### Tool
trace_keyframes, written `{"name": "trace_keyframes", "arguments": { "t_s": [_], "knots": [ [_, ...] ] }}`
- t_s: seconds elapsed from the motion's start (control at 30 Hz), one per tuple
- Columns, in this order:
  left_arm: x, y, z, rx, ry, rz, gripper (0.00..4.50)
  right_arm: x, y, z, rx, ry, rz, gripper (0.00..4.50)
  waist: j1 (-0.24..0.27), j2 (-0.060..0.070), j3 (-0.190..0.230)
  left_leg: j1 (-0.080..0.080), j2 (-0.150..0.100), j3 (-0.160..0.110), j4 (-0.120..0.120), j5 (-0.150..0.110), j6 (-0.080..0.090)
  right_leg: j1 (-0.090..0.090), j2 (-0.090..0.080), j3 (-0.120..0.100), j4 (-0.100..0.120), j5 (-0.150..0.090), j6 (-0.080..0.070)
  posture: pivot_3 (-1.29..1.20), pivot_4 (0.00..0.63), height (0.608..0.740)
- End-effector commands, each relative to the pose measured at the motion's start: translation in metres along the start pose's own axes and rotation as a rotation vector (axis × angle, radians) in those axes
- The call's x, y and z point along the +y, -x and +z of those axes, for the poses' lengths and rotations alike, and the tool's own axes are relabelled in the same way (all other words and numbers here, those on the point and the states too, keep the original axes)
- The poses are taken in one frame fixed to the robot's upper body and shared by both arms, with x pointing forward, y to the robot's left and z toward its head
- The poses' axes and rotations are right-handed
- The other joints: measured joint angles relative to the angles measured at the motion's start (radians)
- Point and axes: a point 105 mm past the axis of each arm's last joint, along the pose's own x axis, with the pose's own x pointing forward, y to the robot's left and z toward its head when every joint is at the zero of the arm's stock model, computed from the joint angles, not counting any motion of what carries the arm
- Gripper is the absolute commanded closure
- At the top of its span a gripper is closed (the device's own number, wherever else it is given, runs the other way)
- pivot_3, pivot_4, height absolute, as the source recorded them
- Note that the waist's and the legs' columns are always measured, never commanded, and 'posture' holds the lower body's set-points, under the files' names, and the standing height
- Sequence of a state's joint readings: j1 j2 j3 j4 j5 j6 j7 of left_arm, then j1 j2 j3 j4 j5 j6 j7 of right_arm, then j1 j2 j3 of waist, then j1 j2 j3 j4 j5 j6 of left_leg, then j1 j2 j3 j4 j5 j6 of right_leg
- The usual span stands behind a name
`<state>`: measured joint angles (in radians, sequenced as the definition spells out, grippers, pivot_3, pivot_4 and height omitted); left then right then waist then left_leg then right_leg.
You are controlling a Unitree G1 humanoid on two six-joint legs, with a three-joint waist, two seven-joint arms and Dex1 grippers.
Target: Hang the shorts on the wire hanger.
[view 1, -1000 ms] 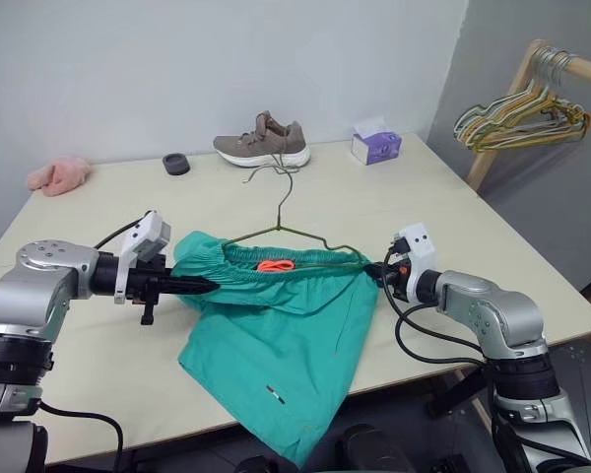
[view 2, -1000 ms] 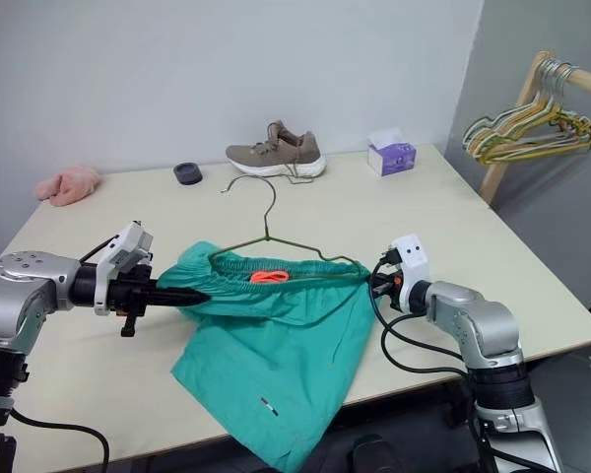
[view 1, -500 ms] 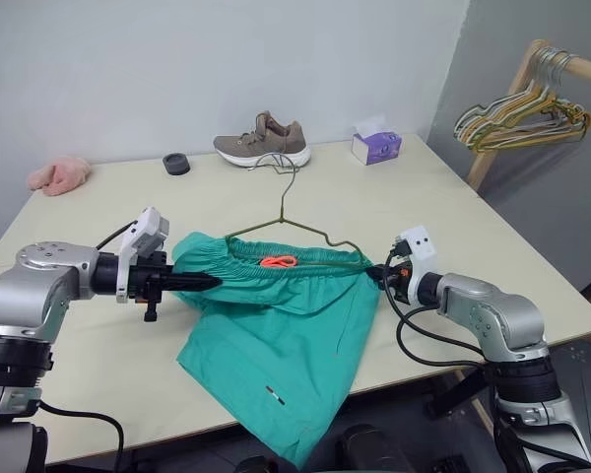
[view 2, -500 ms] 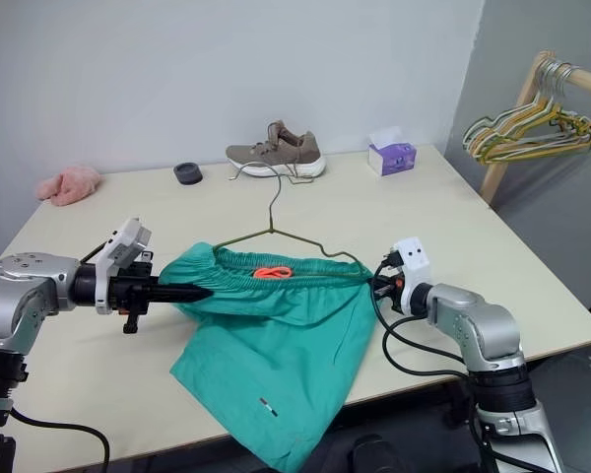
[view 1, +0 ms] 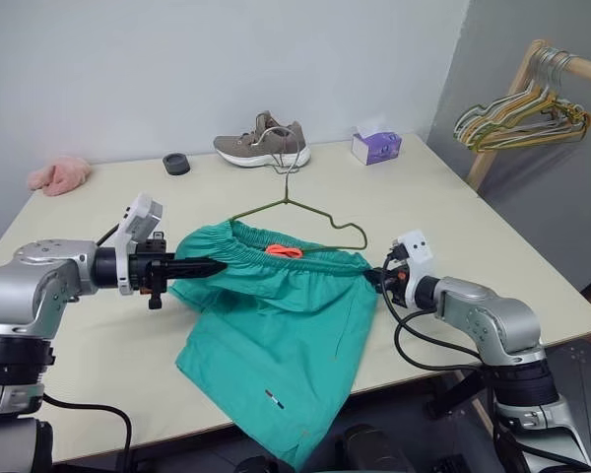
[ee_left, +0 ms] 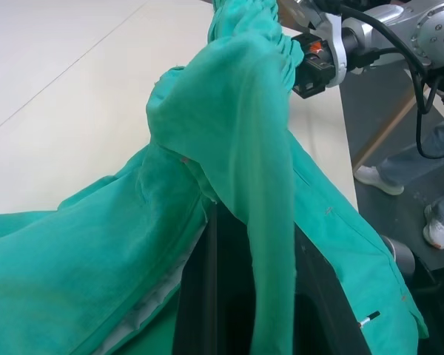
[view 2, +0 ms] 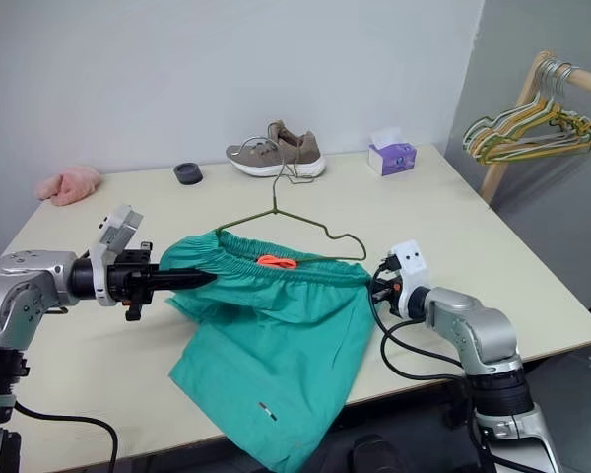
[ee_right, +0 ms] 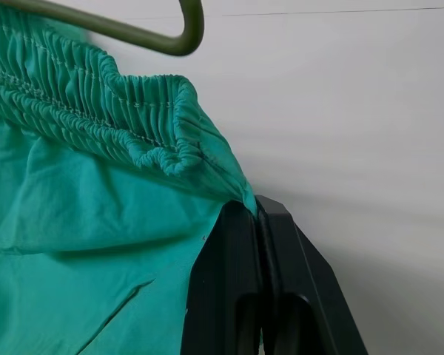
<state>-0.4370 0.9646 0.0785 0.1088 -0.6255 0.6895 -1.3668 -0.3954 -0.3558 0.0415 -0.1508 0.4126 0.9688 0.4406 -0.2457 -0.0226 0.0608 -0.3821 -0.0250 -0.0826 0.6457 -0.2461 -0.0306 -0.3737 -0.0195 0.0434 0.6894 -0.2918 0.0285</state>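
Hanging off the table's near edge at bottom centre, one leg of the shorts [view 1: 276, 345] droops past the table [view 1: 453, 212] rim, w/ a tiny white mark low on the fabric. Waistband is stretched across mid-frame btwn both pincers.

Left gripper [view 1: 215, 266], mid-left of frame, is clenched on the waistband's left end; fingers point toward frame centre, cloth bunched over them. In the left wrist view the fabric drapes over and btwn the black fingers [ee_left: 207, 296].

Right gripper [view 1: 376, 276], right of centre, is clamped on the waistband's right corner; right wrist view shows both fingers [ee_right: 237, 281] pressed together w/ a pinch of teal cloth at the tips.

Orange tag [view 1: 284, 251] shows inside the waistband, approx. centre.

Wire hanger [view 1: 300, 212] lies with its left end inside the waistband, its right bend near the right gripper, hook pointing to the upper part of the frame. Can't tell if the wire touches the cloth.

Farther back: shoe [view 1: 263, 143] at top centre, black ring [view 1: 175, 164] left of it, tissue box [view 1: 376, 146] right of it, pink cloth [view 1: 59, 174] upper left. Bunch of hangers [view 1: 517, 118] on a wooden rack, upper right.
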Motion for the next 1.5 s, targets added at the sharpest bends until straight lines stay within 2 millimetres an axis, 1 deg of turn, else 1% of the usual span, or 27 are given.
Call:
{"name": "trace_keyframes", "arguments": {
  "t_s": [0.03, 0.37, 0.47, 0.67, 0.9, 1.07, 1.23, 1.3, 1.4, 1.5],
  "knots": [
    [-0.004, 0.014, 0.021, -0.054, -0.073, 0.018, 4.50, -0.021, 0.007, 0.002, -0.002, 0.010, -0.101, 4.49, 0.000, 0.000, 0.000, 0.000, 0.000, 0.000, 0.000, 0.000, 0.000, 0.000, 0.000, 0.000, 0.000, 0.000, 0.000, -0.21, 0.000, 0.740],
    [-0.005, 0.019, 0.018, -0.027, -0.088, 0.022, 4.50, -0.030, 0.009, 0.001, 0.003, 0.002, -0.126, 4.49, 0.001, 0.000, 0.000, 0.000, 0.000, 0.000, 0.000, 0.000, 0.000, 0.000, 0.000, 0.000, 0.000, 0.000, 0.000, -0.20, 0.000, 0.740],
    [-0.005, 0.020, 0.014, 0.002, -0.101, 0.028, 4.50, -0.031, 0.009, 0.001, 0.003, -0.001, -0.130, 4.49, 0.002, 0.000, 0.000, 0.000, 0.000, 0.000, 0.000, 0.000, 0.000, 0.000, 0.000, 0.000, 0.000, 0.000, 0.000, -0.20, 0.000, 0.740],
    [0.003, 0.023, 0.013, 0.007, -0.114, 0.070, 4.50, -0.031, 0.010, 0.003, -0.001, 0.007, -0.126, 4.49, 0.006, 0.000, 0.000, 0.000, 0.000, 0.001, 0.000, 0.000, 0.000, 0.000, 0.000, 0.000, 0.000, 0.000, 0.000, -0.20, 0.000, 0.740],
    [0.004, 0.024, 0.001, 0.076, -0.122, 0.072, 4.50, -0.030, 0.012, 0.006, -0.009, 0.016, -0.122, 4.49, 0.010, 0.000, 0.000, 0.000, 0.000, 0.001, 0.000, 0.000, 0.000, 0.000, 0.000, 0.000, 0.000, 0.000, 0.000, -0.21, 0.000, 0.740],
    [0.009, 0.026, -0.004, 0.103, -0.131, 0.096, 4.50, -0.030, 0.015, 0.009, -0.014, 0.029, -0.120, 4.49, 0.012, 0.000, 0.000, 0.000, 0.000, 0.001, 0.000, 0.000, 0.000, 0.000, 0.000, 0.001, 0.000, 0.000, 0.000, -0.21, 0.000, 0.740],
    [0.017, 0.028, -0.009, 0.142, -0.159, 0.136, 4.50, -0.026, 0.024, 0.015, -0.018, 0.067, -0.100, 4.49, 0.020, 0.000, 0.000, 0.000, 0.000, 0.001, 0.000, 0.000, 0.000, 0.000, 0.000, 0.001, 0.000, 0.000, 0.000, -0.21, 0.000, 0.740],
    [0.018, 0.027, -0.009, 0.131, -0.157, 0.140, 4.50, -0.023, 0.028, 0.019, -0.016, 0.089, -0.089, 4.49, 0.024, 0.000, 0.000, 0.000, 0.000, 0.001, 0.000, 0.000, 0.000, 0.000, 0.000, 0.000, 0.000, 0.000, 0.000, -0.22, 0.000, 0.740],
    [0.019, 0.025, -0.009, 0.129, -0.159, 0.138, 4.50, -0.016, 0.030, 0.023, -0.019, 0.108, -0.069, 4.49, 0.025, 0.000, 0.000, 0.000, 0.000, 0.001, 0.000, 0.000, 0.000, 0.000, 0.000, 0.000, -0.001, -0.001, 0.001, -0.22, 0.000, 0.740],
    [0.019, 0.021, -0.010, 0.129, -0.166, 0.130, 4.50, -0.005, 0.029, 0.032, -0.038, 0.120, -0.033, 4.49, 0.025, 0.000, 0.000, 0.000, 0.000, 0.001, 0.000, 0.000, 0.000, 0.000, 0.000, 0.001, -0.001, -0.002, 0.004, -0.22, 0.000, 0.740]
  ]
}}
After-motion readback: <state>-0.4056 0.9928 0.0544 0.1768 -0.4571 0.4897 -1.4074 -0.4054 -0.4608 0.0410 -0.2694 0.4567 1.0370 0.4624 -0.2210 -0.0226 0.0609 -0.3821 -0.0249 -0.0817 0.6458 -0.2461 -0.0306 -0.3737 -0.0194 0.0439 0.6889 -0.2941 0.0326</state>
